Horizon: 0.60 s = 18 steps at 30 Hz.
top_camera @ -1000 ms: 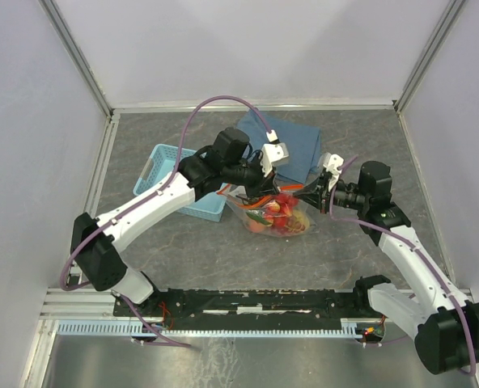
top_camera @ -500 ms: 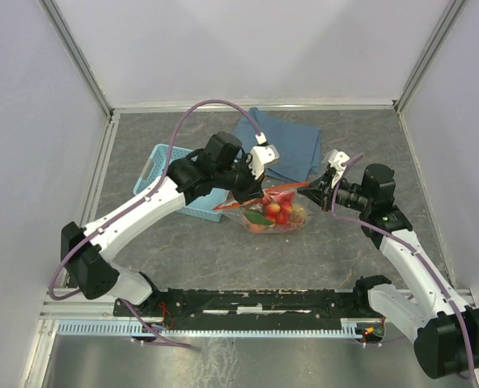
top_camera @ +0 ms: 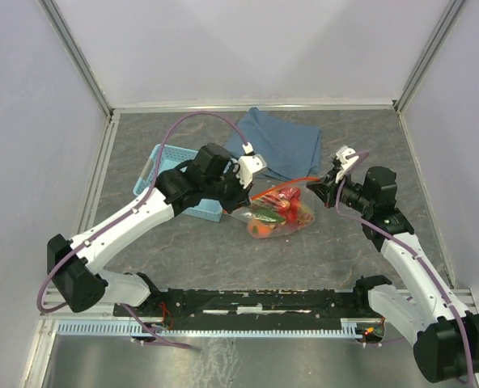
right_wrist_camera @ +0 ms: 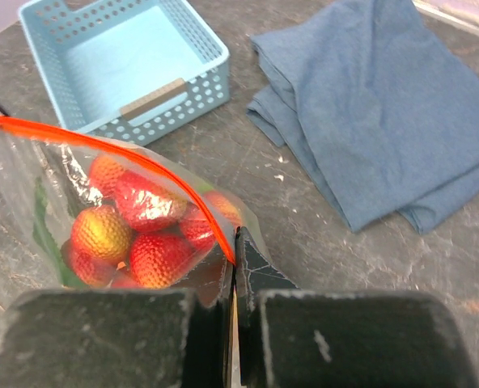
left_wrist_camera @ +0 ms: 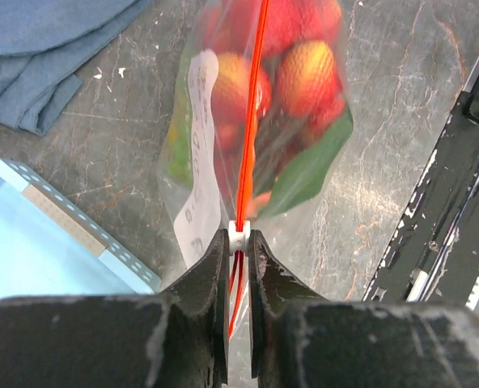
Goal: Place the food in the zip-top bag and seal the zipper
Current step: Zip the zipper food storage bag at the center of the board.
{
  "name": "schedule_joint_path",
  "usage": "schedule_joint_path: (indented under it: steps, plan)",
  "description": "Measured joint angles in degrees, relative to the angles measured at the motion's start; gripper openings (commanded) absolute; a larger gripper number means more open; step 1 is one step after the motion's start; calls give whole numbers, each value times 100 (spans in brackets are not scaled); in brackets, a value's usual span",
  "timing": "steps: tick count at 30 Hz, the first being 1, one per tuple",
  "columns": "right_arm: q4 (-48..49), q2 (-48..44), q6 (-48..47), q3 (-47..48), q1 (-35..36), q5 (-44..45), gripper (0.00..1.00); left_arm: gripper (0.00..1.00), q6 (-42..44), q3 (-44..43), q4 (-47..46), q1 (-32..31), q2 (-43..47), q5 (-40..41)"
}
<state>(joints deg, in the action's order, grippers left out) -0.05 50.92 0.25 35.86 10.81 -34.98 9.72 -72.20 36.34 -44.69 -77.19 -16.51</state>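
Left wrist view, left fingers [left_wrist_camera: 220,255] clamping zipper slider [left_wrist_camera: 238,236], right fingers [right_wrist_camera: 247,263] pinching bag [right_wrist_camera: 45,174] corner.

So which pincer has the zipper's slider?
The left pincer: its jaws clamp the small white slider, while the right pincer only pinches the opposite end of the zipper.

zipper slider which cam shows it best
Left wrist: the small white slider sits close up, pinched in the left tool, on the zipper. Right wrist shows the zipper's length, with the slider barely at the frame edge. Top external: too small to tell.
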Motion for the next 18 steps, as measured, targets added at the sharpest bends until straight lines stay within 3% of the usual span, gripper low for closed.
schedule_joint_path:
  steps: [10,18]
  plan:
    - [-612,-66,251,35,-44,1137,2,3,-166,748,-85,44,398,28]
    - [-1049,-63,498,238,-48,1864,2,3,-267,857,-367,63,437,177]
